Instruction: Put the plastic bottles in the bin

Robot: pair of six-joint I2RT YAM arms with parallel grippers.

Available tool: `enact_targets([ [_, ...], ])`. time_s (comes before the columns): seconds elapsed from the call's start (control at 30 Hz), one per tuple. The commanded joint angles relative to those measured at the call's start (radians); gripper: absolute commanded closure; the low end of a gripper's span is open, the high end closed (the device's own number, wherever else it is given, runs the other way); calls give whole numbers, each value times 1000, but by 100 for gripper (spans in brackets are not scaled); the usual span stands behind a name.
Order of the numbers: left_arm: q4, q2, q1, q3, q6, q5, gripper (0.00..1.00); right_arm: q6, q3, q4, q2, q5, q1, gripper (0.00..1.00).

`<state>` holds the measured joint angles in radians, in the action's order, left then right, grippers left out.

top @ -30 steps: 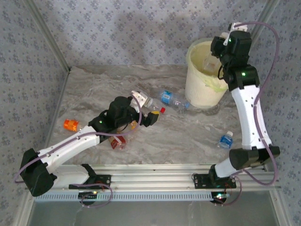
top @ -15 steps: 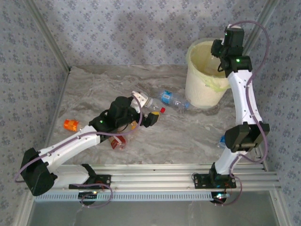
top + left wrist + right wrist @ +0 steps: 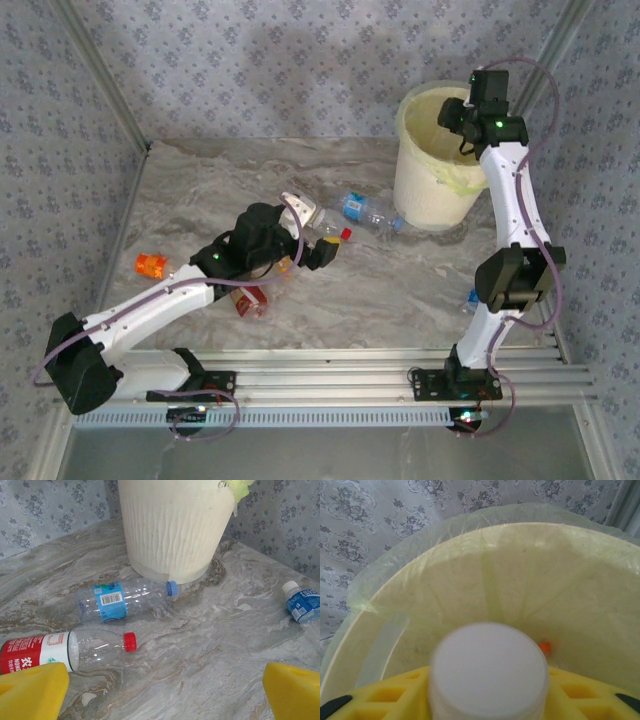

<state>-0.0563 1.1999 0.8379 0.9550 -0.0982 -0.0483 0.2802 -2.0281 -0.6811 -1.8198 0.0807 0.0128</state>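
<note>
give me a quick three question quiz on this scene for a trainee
1. True or false: the right gripper grips a white-ended bottle above the bin.
2. What colour is the cap on the bottle nearest the bin, lying on the table? A red, B blue, C green.
3. Fill the gap: the left gripper is ____ (open or shut).

Key: 1 true. 2 B. 3 open.
</note>
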Motion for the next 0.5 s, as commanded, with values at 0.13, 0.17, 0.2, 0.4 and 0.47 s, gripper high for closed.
enact_targets([
  [0.13, -7, -3, -3, 47, -8, -22, 0, 7, -69, -36, 8, 3, 1, 31],
  [0.17, -8, -5, -3, 47, -8, -22, 0, 5, -72, -39, 11, 4, 1, 29],
  [0.2, -8, -6, -3, 47, -6, -22, 0, 2, -73, -44, 15, 5, 1, 27],
  [0.4, -22, -17, -3, 53, 2, -61, 0, -29, -63, -69, 69, 10, 11, 21],
  [0.47, -45, -19, -3, 66, 13, -94, 0, -39, -39, -77, 102, 5, 15, 19],
])
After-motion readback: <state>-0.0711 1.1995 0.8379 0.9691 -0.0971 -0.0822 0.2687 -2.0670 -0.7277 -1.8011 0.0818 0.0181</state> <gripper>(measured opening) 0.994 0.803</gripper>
